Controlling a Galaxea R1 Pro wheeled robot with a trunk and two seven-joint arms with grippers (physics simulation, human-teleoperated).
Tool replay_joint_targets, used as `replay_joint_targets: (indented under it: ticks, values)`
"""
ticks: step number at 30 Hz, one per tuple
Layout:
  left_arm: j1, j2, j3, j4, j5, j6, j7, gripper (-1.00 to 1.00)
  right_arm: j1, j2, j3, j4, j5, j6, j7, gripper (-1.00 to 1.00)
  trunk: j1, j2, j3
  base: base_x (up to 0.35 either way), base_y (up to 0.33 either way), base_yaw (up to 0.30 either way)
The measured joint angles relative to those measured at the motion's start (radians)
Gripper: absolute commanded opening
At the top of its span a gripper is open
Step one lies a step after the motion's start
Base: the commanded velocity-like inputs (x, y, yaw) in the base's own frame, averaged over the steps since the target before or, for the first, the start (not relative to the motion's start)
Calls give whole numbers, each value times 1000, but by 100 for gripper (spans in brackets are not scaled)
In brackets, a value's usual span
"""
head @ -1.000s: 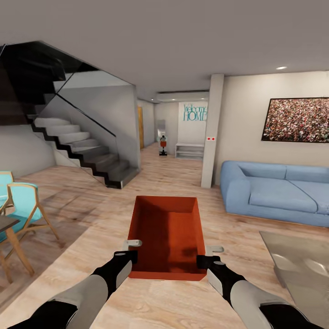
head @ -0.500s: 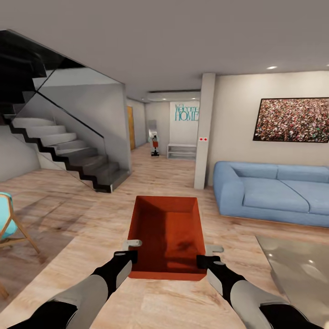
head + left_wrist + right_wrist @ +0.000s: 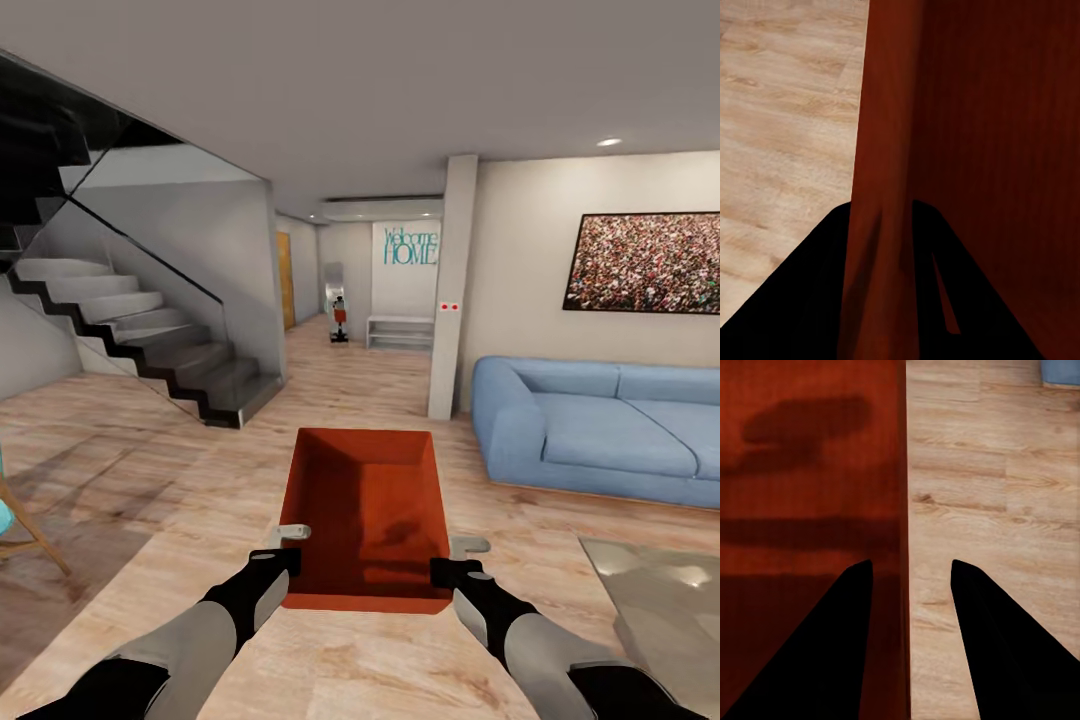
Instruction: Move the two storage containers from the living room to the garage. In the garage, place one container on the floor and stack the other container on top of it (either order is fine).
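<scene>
We carry one red container (image 3: 365, 520) out in front of us, over the wood floor (image 3: 150, 480) of the living room. Our left gripper (image 3: 283, 548) pinches its left wall, and our right gripper (image 3: 462, 558) is open around its right wall. We think we should keep both sides level, hold tight, roll slowly, and stay away from the blue sofa (image 3: 590, 430) and the stairs (image 3: 150, 350).

Ahead on your left you see a dark staircase (image 3: 150, 345) with a glass rail; a white pillar (image 3: 450, 290) stands centre, with a framed picture (image 3: 645, 262) and "Welcome HOME" lettering (image 3: 410, 246) on the walls.
</scene>
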Motion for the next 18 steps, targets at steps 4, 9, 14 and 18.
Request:
replay_joint_targets:
  ticks: [4,9,14,18]
  values:
    - [0,0,1,0,-1,1,-1,-100,0,-1,0,0,-1,0,2,-100,0,0,0,322,87,0]
    - [0,0,1,-1,-2,1,-1,-100,0,-1,0,0,-2,-1,2,-100,0,0,0,322,88,0]
    - [0,0,2,-1,-3,1,-1,-100,0,-1,0,1,-2,-1,2,-100,0,0,0,322,89,0]
    - [0,0,0,-1,-2,1,-1,-100,0,-1,0,0,-2,-1,2,-100,0,0,0,322,90,0]
